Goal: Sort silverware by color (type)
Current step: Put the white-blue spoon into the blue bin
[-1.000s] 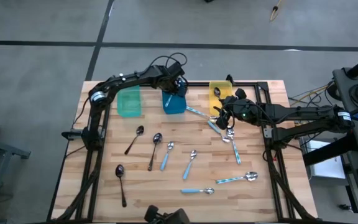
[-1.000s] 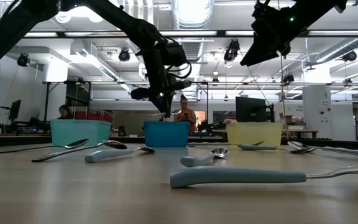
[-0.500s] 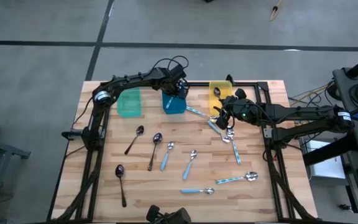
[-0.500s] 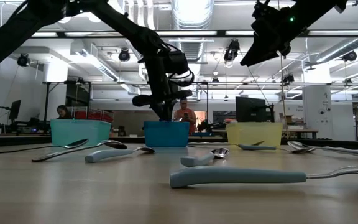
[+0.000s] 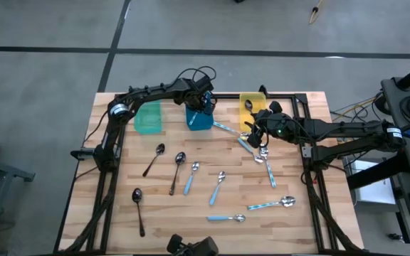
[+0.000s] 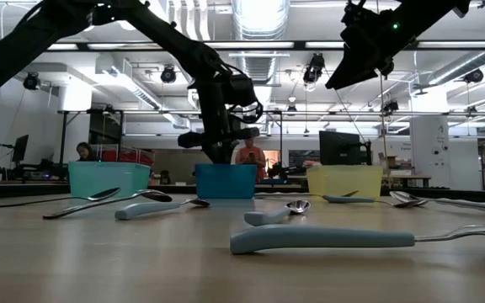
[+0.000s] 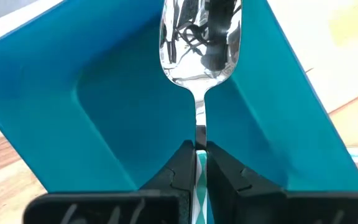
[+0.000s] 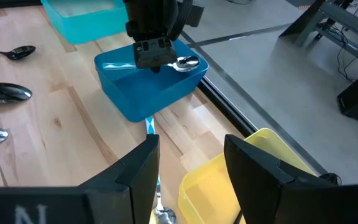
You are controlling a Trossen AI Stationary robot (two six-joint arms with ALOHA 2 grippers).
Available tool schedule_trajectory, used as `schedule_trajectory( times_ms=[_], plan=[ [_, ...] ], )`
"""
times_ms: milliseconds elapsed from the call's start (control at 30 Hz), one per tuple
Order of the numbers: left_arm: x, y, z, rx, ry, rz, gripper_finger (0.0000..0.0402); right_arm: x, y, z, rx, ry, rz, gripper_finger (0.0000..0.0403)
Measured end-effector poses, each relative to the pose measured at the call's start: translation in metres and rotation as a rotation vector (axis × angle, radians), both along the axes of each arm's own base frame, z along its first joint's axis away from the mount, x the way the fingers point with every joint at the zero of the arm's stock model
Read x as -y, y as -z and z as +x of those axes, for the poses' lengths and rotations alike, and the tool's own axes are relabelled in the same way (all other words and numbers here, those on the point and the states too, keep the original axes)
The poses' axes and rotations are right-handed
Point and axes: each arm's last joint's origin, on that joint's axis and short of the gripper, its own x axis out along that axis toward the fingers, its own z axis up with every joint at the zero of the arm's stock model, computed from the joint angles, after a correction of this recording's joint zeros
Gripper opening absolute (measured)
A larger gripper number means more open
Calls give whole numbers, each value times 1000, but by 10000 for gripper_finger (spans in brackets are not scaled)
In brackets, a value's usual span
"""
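A blue-handled spoon [image 7: 199, 43] is held by its handle between the closed fingers of the left gripper [image 5: 203, 102], directly above the blue bin [image 5: 199, 117] at the table's [image 5: 297, 220] twelve o'clock edge; the step in hand is judged to be the drop into that bin. The right gripper [image 5: 256, 131] is held with fingers apart at about two o'clock, beside the yellow bin [image 5: 250, 104]. Next, release is called for, the remaining spoons [image 5: 191, 178] being left scattered from centre to six o'clock.
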Motion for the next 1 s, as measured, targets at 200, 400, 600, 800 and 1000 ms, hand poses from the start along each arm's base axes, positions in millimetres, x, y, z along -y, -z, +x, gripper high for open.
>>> schedule_trajectory(
  times_ms=[200, 400, 600, 800, 1000],
  plan=[
    [0, 0, 0, 0, 0, 0, 8, 0, 0, 0, 0, 0, 0, 173],
    [0, 0, 0, -1, 3, 1, 8, 0, 0, 0, 0, 0, 0, 172],
    [0, 0, 0, -4, 15, 4, 9, 0, 0, 0, 0, 0, 0, 172],
    [0, 0, 0, -5, 18, 5, 9, 0, 0, 0, 0, 0, 0, 171],
    [0, 0, 0, -5, 18, 5, 9, 0, 0, 0, 0, 0, 0, 172]
  ],
)
